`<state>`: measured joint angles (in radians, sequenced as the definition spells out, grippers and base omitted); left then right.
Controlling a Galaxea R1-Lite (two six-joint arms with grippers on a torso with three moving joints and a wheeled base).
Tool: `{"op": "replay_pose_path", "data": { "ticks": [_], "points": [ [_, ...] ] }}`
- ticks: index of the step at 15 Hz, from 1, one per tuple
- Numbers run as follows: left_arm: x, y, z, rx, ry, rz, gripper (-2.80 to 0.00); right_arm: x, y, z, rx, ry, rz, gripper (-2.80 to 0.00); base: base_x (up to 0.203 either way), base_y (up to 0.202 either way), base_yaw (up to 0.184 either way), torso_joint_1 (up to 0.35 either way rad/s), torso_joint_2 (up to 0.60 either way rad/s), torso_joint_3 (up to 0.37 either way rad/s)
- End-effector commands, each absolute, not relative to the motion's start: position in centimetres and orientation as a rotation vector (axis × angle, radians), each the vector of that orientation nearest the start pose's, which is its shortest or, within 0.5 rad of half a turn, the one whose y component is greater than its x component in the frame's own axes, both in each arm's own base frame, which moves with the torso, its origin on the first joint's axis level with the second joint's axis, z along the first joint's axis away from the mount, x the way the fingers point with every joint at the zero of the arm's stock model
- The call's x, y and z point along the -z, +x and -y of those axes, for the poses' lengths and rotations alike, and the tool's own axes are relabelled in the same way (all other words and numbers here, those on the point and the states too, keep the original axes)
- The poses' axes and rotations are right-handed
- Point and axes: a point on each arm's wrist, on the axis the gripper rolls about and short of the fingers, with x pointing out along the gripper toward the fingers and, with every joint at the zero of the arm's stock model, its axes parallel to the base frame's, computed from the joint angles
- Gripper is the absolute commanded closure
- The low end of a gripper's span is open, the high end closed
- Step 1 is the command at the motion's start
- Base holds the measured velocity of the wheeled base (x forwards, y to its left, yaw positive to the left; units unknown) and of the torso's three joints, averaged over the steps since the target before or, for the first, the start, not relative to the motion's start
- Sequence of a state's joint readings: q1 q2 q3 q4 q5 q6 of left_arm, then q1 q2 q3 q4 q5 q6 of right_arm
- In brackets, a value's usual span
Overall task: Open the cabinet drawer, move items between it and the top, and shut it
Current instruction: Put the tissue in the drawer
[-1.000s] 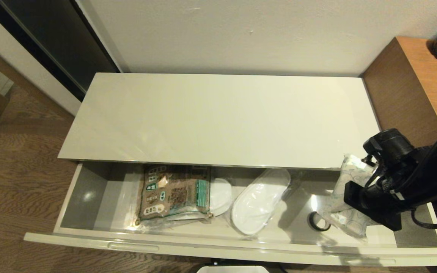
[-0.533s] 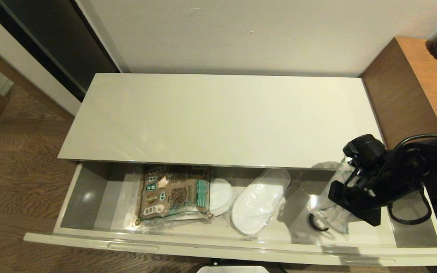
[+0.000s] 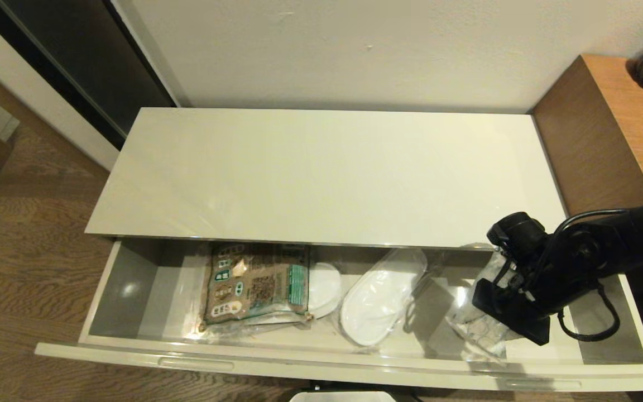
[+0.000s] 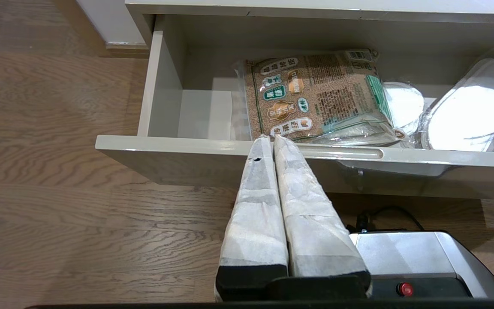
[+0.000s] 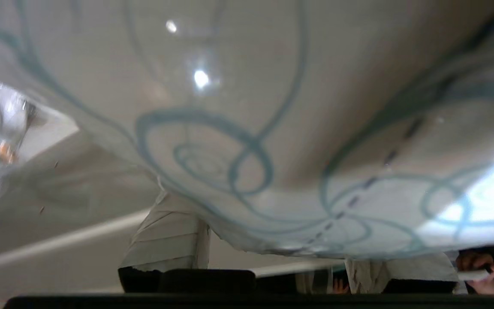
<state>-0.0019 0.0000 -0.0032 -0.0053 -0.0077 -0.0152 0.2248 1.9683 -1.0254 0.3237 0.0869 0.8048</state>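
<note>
Nearest us, our left tool [image 4: 272, 139] hangs closed before the open cabinet drawer [image 3: 321, 373], where a printed packet [image 3: 257, 282] and white slipper [image 3: 380, 304] lie leftward of our right tool [image 3: 494, 315], angled down gripping the tissue pack [image 3: 480, 329], whose blue swirls fill its wrist view, the top [image 3: 321, 173] behind.
</note>
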Motion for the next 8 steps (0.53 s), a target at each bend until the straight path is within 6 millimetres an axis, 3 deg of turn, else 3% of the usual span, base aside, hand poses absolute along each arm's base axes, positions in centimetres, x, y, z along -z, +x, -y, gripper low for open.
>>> {"op": "replay_pose_path", "data": {
  "ticks": [1,5,8],
  "points": [
    [-7.7,-2.3,0.0,0.009,-0.015,0.008,0.00,-7.5,31.4,-7.2,0.292,0.626,-1.281,0.00,0.000,0.000,0.000,0.000,0.00,0.000],
    [-7.7,-2.3,0.0,0.009,-0.015,0.008,0.00,-9.2,34.4,-7.8,0.349,0.711,-1.209,0.00,0.000,0.000,0.000,0.000,0.00,0.000],
    [-7.7,-2.3,0.0,0.009,-0.015,0.008,0.00,-9.1,35.9,-8.2,0.384,0.742,-1.212,0.00,0.000,0.000,0.000,0.000,0.00,0.000]
  ]
}}
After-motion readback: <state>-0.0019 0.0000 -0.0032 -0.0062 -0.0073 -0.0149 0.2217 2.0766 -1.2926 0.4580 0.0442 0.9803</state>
